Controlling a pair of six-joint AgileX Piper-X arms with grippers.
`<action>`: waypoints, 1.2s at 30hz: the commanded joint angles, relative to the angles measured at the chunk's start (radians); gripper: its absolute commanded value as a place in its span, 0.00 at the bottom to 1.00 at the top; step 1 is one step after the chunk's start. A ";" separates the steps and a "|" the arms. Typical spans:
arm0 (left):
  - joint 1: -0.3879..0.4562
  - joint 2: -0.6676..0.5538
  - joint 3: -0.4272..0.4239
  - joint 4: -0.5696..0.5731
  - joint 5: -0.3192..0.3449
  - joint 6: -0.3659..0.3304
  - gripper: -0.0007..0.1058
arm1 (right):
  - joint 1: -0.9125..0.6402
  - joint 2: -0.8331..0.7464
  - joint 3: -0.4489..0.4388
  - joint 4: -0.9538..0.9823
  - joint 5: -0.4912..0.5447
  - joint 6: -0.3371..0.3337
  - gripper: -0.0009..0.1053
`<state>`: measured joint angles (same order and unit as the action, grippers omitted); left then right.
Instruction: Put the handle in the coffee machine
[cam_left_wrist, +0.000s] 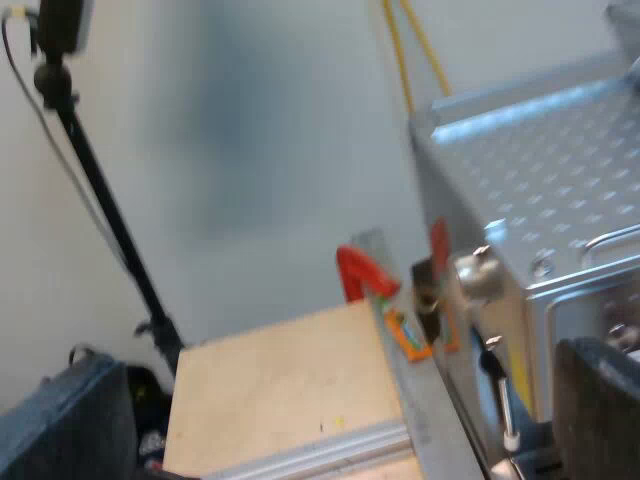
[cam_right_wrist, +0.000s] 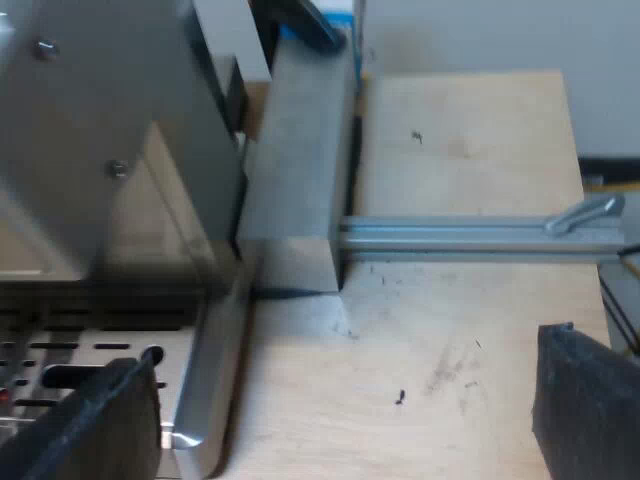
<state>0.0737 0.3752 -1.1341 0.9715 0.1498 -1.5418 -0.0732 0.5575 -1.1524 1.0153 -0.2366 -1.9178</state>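
- Wooden table (cam_right_wrist: 470, 150) is lying between your right gripper's (cam_right_wrist: 345, 360) spread, empty fingers (cam_right_wrist: 585, 400).
- Left gripper (cam_left_wrist: 598, 405): cannot tell.
- Holder likely heavy, stiff: be taking its handle.

No legible txt, labels, brands or nos. on espresso machine (cam_left_wrist: 560, 170) or elsewhere

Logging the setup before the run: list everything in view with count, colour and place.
coffee machine: one, silver, on the table
drip tray: one, silver, slotted, at the machine's foot
table: one, pale wood, under the machine
rail: one, grey metal, across the tabletop
clamps: at least two, red and orange, at the table edge by the machine
stand: one, black, by the white wall
left hand: one, black, near the machine's side
right hand: one, black, open and empty, over the table beside the drip tray
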 joint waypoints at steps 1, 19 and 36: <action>0.008 -0.031 -0.006 0.012 0.011 0.002 0.81 | -0.003 -0.056 -0.009 0.020 -0.015 -0.017 0.73; 0.008 -0.237 0.063 0.177 0.047 -0.012 0.80 | -0.003 -0.402 -0.009 0.202 -0.100 -0.002 0.73; -0.033 -0.427 0.150 0.363 0.206 -0.028 0.80 | -0.005 -0.618 -0.027 0.516 -0.100 -0.014 0.73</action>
<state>0.0440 -0.0161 -0.9828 1.3284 0.3608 -1.5635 -0.0732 -0.0111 -1.1680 1.5199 -0.3252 -1.9202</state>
